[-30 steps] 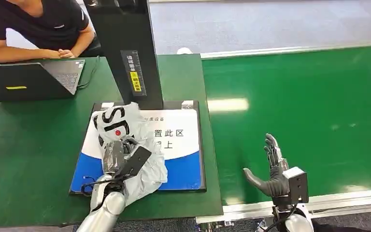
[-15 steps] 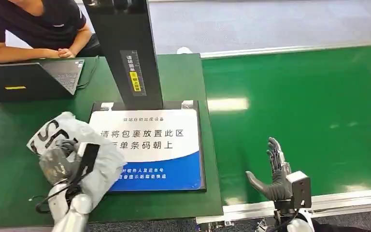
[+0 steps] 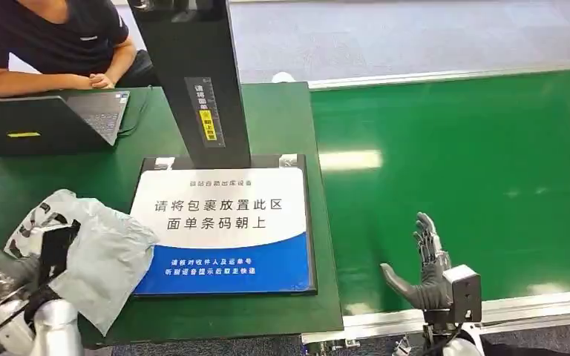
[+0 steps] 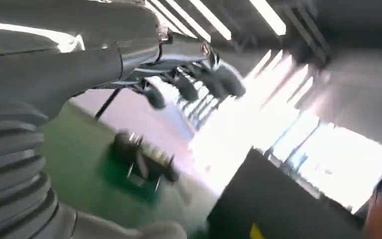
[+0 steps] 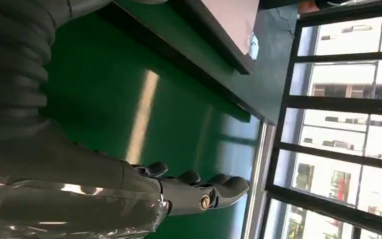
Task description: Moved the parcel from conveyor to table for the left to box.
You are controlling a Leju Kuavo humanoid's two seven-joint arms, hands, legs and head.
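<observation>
So your left hand is at the near left corner of the green table open and lifting away from the grey parcel. The bag lies flat on the table and reaches toward the table's front edge, with its right side just lapping the left edge of the blue-and-white placement mat. The mat's printed face is otherwise uncovered, sitting at the foot of the black scanner column.

Your right hand is over the near edge of the green conveyor belt, palm up, fingers spread and holding nothing. The right wrist view backs that up: fingers extended above bare green belt.

The left wrist view is badly blurred, so you can't read the grip from it. A person's arms rest behind an open laptop at the table's far left.
</observation>
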